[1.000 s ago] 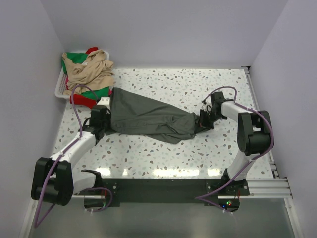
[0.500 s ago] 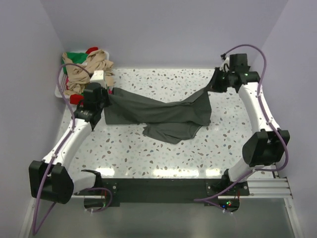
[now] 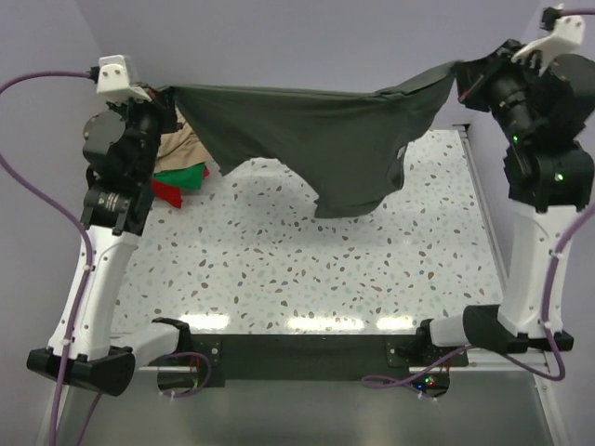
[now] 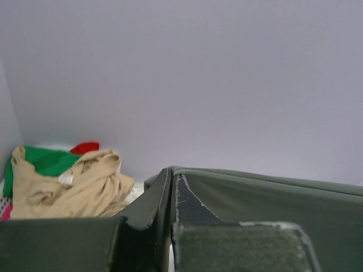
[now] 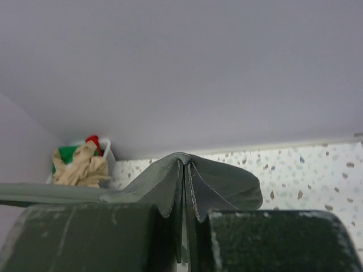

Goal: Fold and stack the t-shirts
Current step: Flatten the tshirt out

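Raised since a second ago, both arms suspend the dark grey t-shirt above the terrazzo table. The left gripper and right gripper each pinch an edge. Step: spreading. Next, probably, lowering it flat and unwrinkled for folding.

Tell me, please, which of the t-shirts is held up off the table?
The dark grey t-shirt, hanging stretched between the left pincer and right pincer; the beige t-shirt, green t-shirt and red t-shirt lie heaped at the far left.
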Controlling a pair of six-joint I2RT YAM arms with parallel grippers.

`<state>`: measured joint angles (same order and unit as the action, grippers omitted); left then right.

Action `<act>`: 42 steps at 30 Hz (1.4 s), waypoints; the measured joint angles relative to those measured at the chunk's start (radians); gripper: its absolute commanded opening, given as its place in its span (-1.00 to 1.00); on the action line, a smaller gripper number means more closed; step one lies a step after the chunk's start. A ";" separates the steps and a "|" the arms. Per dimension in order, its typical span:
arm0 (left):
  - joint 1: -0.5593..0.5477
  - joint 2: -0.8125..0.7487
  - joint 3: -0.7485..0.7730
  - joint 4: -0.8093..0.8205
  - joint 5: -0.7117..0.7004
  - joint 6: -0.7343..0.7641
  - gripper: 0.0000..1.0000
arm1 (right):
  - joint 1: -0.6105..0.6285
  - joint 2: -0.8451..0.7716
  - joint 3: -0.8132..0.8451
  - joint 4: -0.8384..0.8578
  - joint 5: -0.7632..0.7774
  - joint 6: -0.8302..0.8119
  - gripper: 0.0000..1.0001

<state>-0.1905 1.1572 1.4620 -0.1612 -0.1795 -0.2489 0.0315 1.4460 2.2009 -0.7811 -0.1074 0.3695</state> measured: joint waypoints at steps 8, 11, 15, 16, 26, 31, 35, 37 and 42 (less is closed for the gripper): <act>-0.001 -0.119 0.146 0.009 0.077 0.002 -1.00 | 0.000 -0.226 0.032 0.170 0.048 -0.018 -1.00; -0.001 -0.128 0.200 0.006 0.119 -0.001 -1.00 | 0.000 -0.250 0.080 0.206 0.061 -0.028 -1.00; -0.001 -0.123 0.219 0.008 0.178 -0.003 -1.00 | 0.000 -0.256 0.079 0.256 0.082 -0.049 -1.00; -0.001 -0.113 0.217 0.009 0.192 -0.004 -1.00 | 0.000 -0.252 0.068 0.261 0.092 -0.055 -1.00; -0.001 0.111 0.068 -0.006 0.256 -0.006 -1.00 | 0.000 -0.055 -0.142 0.291 0.134 -0.102 -1.00; -0.001 0.167 -0.017 -0.040 0.263 -0.006 -1.00 | -0.010 0.027 -0.230 0.248 0.145 -0.109 -1.00; -0.001 0.154 -0.024 -0.047 0.267 -0.005 -1.00 | -0.018 0.010 -0.235 0.244 0.151 -0.118 -1.00; -0.001 0.130 -0.025 -0.047 0.272 -0.003 -1.00 | -0.019 -0.021 -0.233 0.243 0.161 -0.127 -1.00; -0.001 0.023 -0.026 -0.043 0.301 0.000 -1.00 | -0.019 -0.094 -0.176 0.247 0.178 -0.153 -1.00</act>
<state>-0.1913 1.1797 1.4357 -0.2043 0.1219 -0.2485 0.0124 1.3521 2.0247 -0.5343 0.0704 0.2161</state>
